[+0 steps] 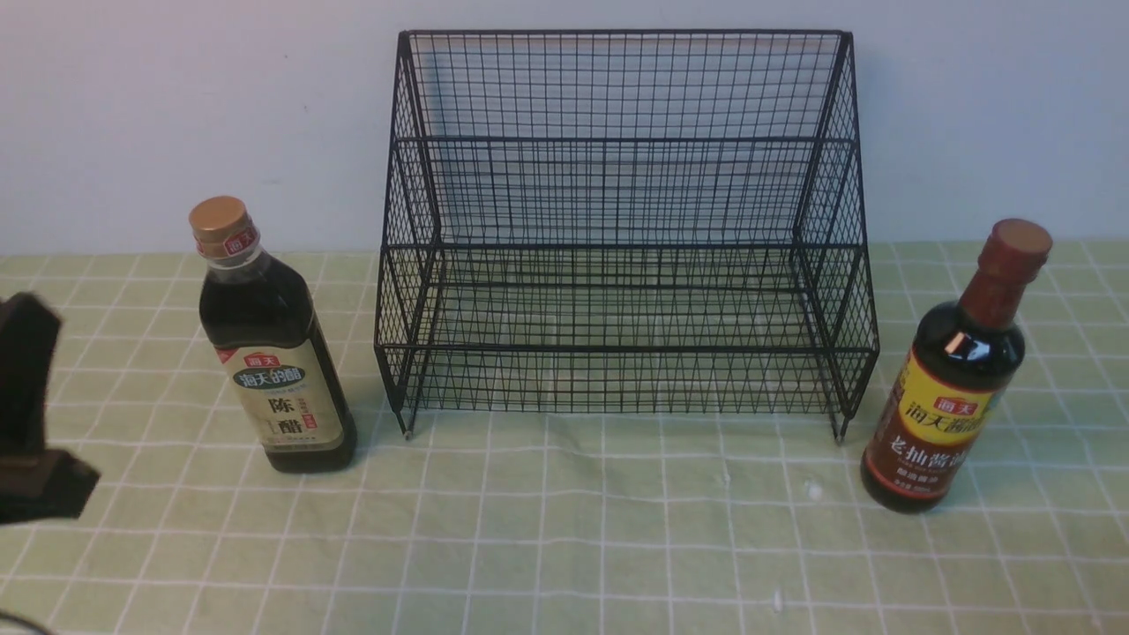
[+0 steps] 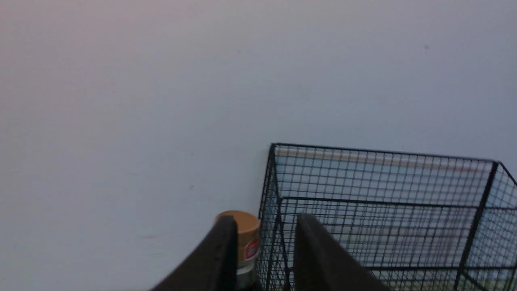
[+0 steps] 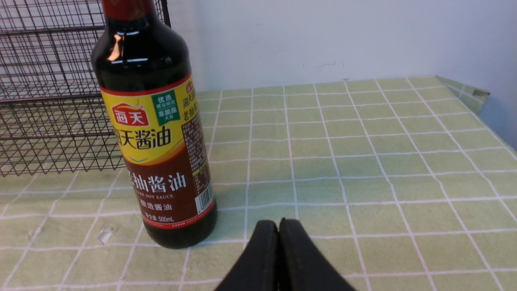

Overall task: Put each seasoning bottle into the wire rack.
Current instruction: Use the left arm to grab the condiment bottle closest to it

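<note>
The black wire rack [image 1: 617, 348] stands empty at the back middle of the table. The squarish gold-capped bottle [image 1: 269, 353] stands upright to its left. The round bottle with the reddish-brown neck [image 1: 957, 388] stands upright to its right. My left gripper [image 1: 35, 432] is at the far left edge, apart from the gold-capped bottle. In the left wrist view it [image 2: 266, 218] is open and empty, with the gold cap [image 2: 244, 232] and the rack [image 2: 383, 202] beyond it. My right gripper [image 3: 278, 223] is shut and empty, well short of the round bottle and high above the table. It is out of the front view.
A green checked cloth [image 1: 564, 529] covers the table. A pale wall [image 1: 176, 106] rises right behind the rack. The table's right edge and far corner [image 3: 476, 95] show in the right wrist view.
</note>
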